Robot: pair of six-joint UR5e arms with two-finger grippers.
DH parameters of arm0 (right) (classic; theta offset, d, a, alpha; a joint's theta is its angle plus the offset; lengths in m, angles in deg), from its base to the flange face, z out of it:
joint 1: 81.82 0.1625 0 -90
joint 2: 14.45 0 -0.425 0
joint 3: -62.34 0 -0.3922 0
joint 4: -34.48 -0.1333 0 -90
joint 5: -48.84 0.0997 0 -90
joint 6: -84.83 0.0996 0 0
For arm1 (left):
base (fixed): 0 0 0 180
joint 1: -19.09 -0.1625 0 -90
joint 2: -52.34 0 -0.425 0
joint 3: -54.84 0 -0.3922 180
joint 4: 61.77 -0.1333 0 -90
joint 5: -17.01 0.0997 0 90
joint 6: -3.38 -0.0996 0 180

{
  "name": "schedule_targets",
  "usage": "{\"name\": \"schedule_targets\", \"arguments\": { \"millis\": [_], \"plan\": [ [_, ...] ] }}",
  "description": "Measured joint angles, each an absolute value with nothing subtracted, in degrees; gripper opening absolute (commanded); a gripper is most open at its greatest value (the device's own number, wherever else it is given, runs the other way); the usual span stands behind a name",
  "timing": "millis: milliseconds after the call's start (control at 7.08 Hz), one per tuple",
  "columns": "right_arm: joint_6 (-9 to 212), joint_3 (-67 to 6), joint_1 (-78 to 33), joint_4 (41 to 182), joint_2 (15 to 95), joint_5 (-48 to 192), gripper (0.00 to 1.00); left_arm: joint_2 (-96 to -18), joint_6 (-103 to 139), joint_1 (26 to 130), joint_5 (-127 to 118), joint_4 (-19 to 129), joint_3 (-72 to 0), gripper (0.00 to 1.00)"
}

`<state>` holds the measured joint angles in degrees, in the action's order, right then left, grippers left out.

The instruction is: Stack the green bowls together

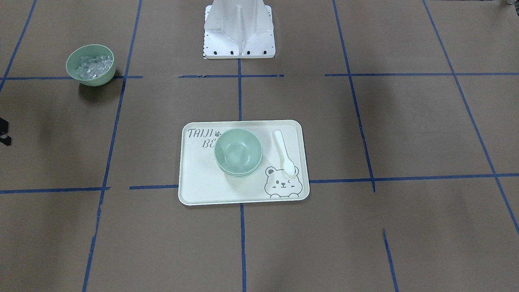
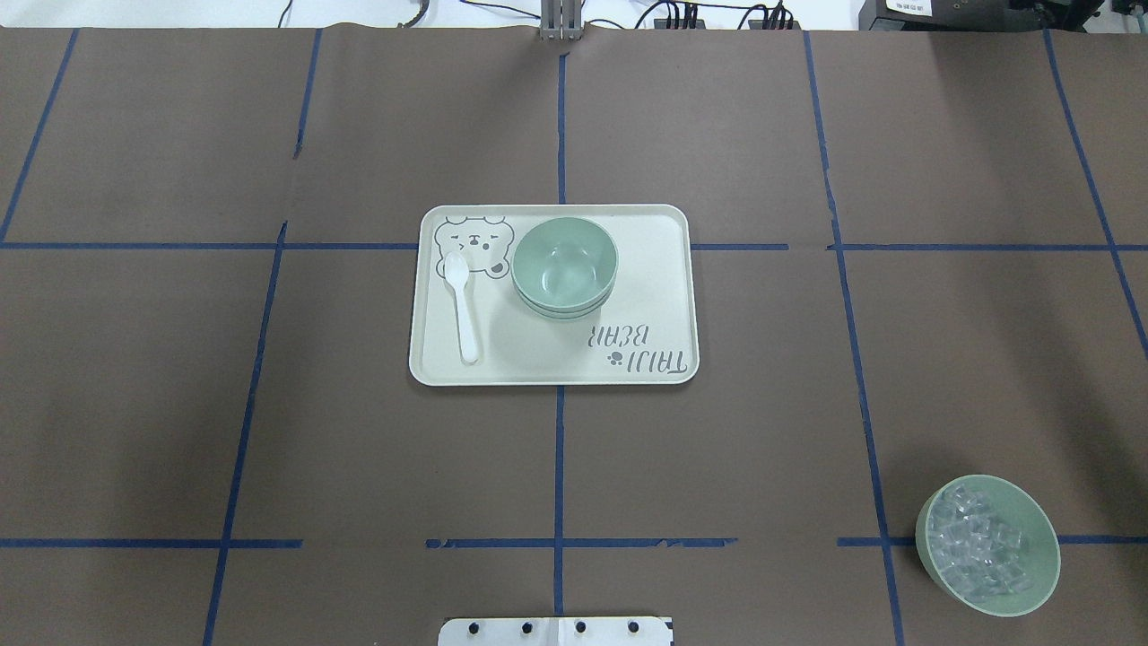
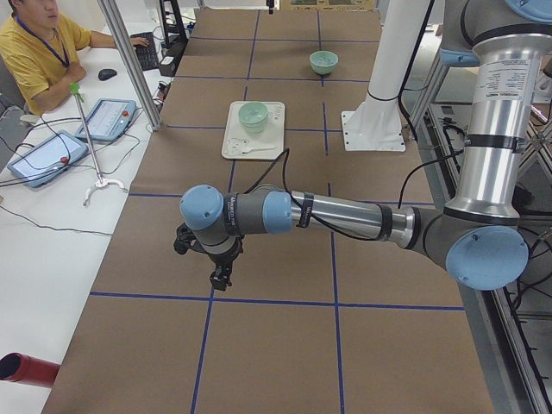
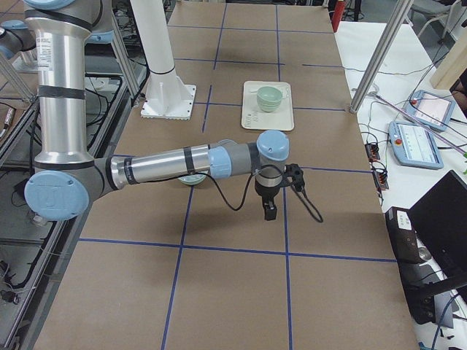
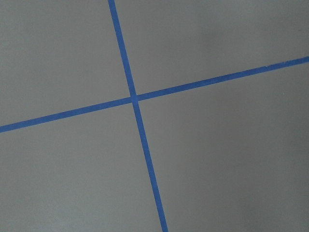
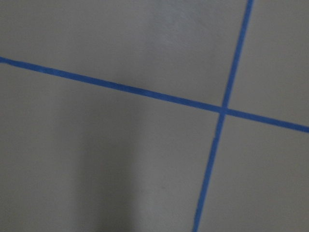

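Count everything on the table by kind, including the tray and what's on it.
Cream tray: 1
Empty green bowls, nested in one stack on it: 3
White spoon: 1
Green bowl with ice cubes: 1
Total: 6

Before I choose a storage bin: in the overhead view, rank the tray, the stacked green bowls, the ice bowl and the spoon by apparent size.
1. cream tray
2 and 3, unsure: ice bowl looks wider than the green bowls, but it sits nearer the camera.
4. white spoon
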<state>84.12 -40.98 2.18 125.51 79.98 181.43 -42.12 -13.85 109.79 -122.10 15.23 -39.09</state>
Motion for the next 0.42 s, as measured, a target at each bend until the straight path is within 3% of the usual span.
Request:
{"name": "schedule_targets", "arguments": {
  "millis": [424],
  "plan": [
    [83.58,-41.03,4.49,125.46,82.60,181.75,1.00,-41.59,-13.85,109.82,-122.03,15.23,-39.10,1.00]
  ]
}}
